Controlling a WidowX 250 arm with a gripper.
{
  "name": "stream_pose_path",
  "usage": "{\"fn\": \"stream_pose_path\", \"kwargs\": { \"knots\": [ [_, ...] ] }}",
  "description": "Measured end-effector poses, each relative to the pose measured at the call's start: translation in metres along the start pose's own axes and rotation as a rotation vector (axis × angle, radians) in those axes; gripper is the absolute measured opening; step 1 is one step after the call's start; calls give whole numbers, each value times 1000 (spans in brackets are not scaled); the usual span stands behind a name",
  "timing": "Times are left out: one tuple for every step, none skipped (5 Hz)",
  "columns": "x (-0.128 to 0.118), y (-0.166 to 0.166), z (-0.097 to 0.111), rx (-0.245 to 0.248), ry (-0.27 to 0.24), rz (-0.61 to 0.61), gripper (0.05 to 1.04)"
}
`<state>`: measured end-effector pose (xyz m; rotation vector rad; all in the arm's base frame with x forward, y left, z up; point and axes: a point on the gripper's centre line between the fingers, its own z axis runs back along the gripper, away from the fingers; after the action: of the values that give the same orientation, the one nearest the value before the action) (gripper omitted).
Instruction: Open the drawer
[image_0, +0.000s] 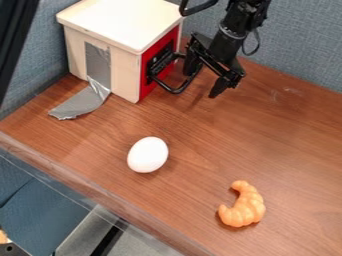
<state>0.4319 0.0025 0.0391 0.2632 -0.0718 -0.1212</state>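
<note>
The gripper (204, 79) hangs at the upper middle of the camera view, just right of the drawer's black handle (175, 91). Its two fingers are spread, one close beside the handle's far side and the other farther right over the table. Whether that nearer finger touches the handle I cannot tell. The drawer (147, 82) has a red front facing right, set in a white box (120, 22) at the upper left. That front looks flush with the box, and the handle partly covers it.
Silver tape (80, 102) runs down the box's side onto the brown table (194, 122). A white egg (147, 155) lies near the middle, and an orange croissant-shaped toy (243, 205) at the lower right. Blue-grey partitions (300, 40) stand behind.
</note>
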Motion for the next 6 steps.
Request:
{"fn": "stream_pose_path", "kwargs": {
  "knots": [
    [-3, 3, -7, 0, 24, 38, 698],
    [-4, 4, -8, -16, 32, 61, 402],
    [-3, -2, -4, -62, 44, 84, 195],
    [-2, -14, -1, -124, 67, 108, 138],
    [-2, -28, 5, -161, 75, 101, 135],
    [-1, -41, 9, -191, 79, 92, 135]
  ]
}}
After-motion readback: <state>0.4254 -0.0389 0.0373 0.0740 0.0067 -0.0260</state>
